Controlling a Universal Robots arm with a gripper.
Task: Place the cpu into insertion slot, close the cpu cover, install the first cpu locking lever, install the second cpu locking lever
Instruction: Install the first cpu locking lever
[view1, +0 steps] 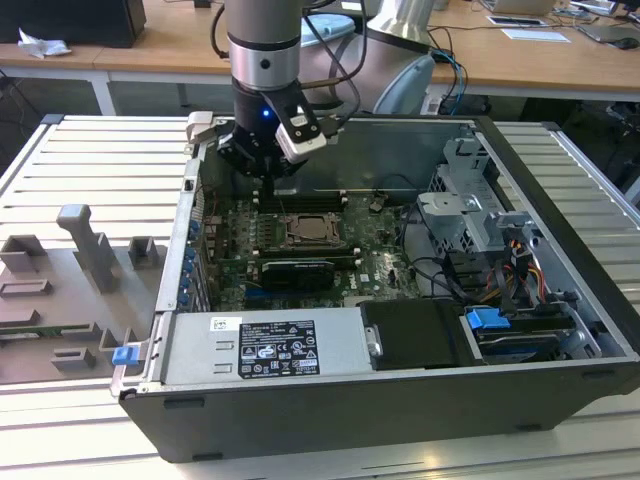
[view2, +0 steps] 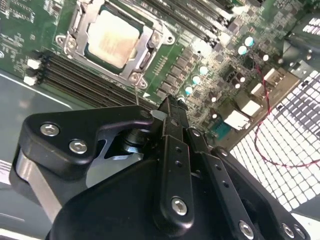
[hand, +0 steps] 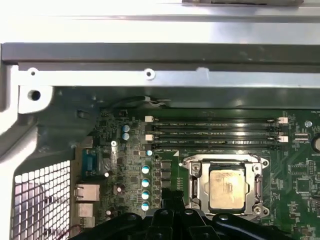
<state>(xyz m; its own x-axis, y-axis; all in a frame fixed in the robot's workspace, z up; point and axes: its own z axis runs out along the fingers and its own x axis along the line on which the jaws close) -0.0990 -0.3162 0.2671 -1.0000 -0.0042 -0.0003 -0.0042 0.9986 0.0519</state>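
1. An open computer case (view1: 330, 420) lies on the slatted worktop (view1: 100, 160), its green motherboard (view1: 232, 250) facing up inside.
2. The cpu (hand: 227, 187) sits flat in the insertion slot (view1: 290, 232) around the middle of the board, its pale metal top showing.
3. The cpu cover (hand: 196, 186) lies down around the chip, framing it through the cut-out.
4. The gripper (view2: 170, 107) hangs above the board just beside the slot, over the long memory slots (hand: 215, 132). That puts it towards the case's far wall and the exterior view's left.
5. The gripper is closed, with nothing in it.
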